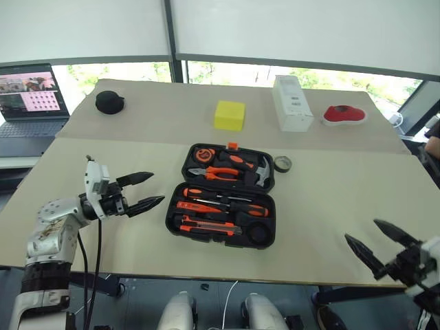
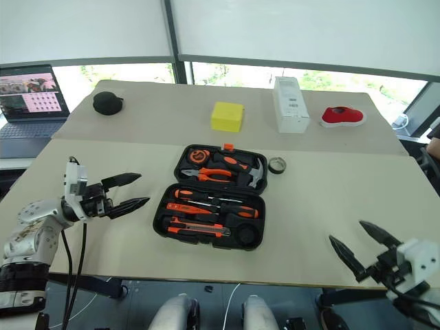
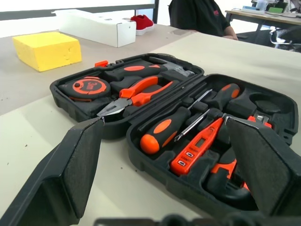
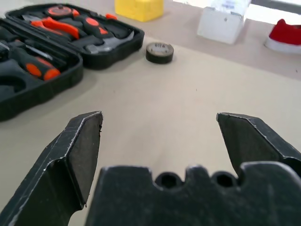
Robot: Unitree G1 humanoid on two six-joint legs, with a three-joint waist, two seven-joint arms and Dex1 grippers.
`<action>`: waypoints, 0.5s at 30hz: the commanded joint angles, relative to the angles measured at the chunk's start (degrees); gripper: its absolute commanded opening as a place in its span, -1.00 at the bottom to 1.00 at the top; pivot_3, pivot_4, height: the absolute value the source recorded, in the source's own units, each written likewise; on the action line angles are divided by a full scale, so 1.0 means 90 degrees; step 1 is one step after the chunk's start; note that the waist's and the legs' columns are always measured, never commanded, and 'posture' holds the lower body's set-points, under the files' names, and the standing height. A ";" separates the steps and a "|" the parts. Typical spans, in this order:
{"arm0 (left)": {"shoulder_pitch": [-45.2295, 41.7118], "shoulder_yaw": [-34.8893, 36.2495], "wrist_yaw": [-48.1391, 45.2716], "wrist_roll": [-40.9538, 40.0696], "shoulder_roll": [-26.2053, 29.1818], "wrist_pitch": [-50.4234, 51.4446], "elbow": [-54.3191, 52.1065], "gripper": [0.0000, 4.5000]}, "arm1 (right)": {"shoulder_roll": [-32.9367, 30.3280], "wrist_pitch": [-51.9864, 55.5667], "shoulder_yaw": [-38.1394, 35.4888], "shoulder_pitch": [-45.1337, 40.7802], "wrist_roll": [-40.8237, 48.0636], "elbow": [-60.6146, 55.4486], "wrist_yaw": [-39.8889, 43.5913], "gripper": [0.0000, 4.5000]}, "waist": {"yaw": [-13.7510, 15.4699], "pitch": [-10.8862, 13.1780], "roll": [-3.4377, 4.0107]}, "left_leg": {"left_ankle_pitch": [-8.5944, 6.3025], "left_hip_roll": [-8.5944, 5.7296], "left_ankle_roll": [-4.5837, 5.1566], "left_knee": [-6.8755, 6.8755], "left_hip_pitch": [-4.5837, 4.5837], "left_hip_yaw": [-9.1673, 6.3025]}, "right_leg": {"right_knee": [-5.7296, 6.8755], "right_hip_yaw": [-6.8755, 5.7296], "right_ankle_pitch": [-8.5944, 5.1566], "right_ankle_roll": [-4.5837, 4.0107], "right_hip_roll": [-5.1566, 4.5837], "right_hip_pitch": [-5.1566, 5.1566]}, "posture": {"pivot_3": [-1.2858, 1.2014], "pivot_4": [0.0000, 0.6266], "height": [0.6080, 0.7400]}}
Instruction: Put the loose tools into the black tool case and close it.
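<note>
On your left, the left gripper [image 1: 143, 192] hangs over the desk [image 1: 330, 213] with its fingers spread and nothing between them, pointing at the black tool case [image 1: 221, 204] from just beside its near half. The case lies open in the middle of the desk. The screwdrivers [image 1: 223, 208], the slim tester screwdriver [image 3: 196, 146] and the utility knife [image 1: 206, 224] already sit in the recesses of its near half, while the pliers [image 1: 218, 173] and hammer fill the far half. Just right of the case's far corner, the small tape roll [image 1: 282, 163] lies on the desk, apart from the case. Well to the right, near the desk's front edge, the right gripper [image 1: 375, 245] is also spread and empty.

You look to be between picks, with the roll as the last loose piece. Next, I would bring the right gripper forward to it, close on its rim, set it in the round recess, then fold the case shut.
</note>
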 commanded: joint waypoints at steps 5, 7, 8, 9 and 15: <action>-0.0424 0.0053 0.0101 -0.0088 -0.0107 0.0004 -0.0110 0.98 | -0.2611 0.2528 0.2091 -0.3498 -0.0926 0.0631 0.0406 1.00 | 0.0001 0.0004 0.0001 | 0.0001 0.0003 0.0000 -0.0009 0.0002 0.0010 | 0.0001 -0.0006 -0.0002 -0.0009 0.0022 -0.0009 | 0.03 -0.52 1.00; -0.0442 -0.0051 0.0186 -0.0041 -0.0204 0.0049 -0.0216 0.98 | -0.2614 0.3049 0.3171 -0.4952 -0.1336 0.1144 0.0886 1.00 | 0.0018 0.0003 -0.0002 | 0.0002 0.0001 0.0001 -0.0022 -0.0020 0.0011 | 0.0003 -0.0009 -0.0001 -0.0014 0.0029 -0.0031 | 0.03 -0.52 1.00; -0.0439 -0.0110 0.0202 -0.0019 -0.0235 0.0072 -0.0268 0.98 | -0.2469 0.3242 0.3656 -0.5647 -0.1594 0.1465 0.1045 1.00 | 0.0011 0.0004 0.0000 | 0.0002 0.0003 0.0001 -0.0024 -0.0019 0.0020 | 0.0006 -0.0007 -0.0003 -0.0016 0.0029 -0.0041 | 0.03 -0.52 1.00; -0.0453 -0.0157 0.0205 0.0007 -0.0266 0.0059 -0.0277 0.98 | -0.2272 0.3204 0.4128 -0.6283 -0.1967 0.1843 0.1172 1.00 | 0.0014 0.0003 -0.0002 | 0.0002 0.0002 0.0001 -0.0027 -0.0039 0.0021 | 0.0008 0.0000 -0.0001 -0.0018 0.0028 -0.0066 | 0.03 -0.52 1.00; -0.0750 -0.0348 0.0178 0.0087 -0.0395 -0.0020 -0.0151 0.98 | -0.1068 0.2121 0.6214 -0.8805 -0.3836 0.4753 0.2194 1.00 | 0.0051 0.0006 -0.0002 | 0.0003 -0.0005 0.0000 -0.0024 -0.0157 0.0035 | 0.0017 -0.0009 0.0005 -0.0014 0.0025 -0.0182 | 0.03 -0.52 1.00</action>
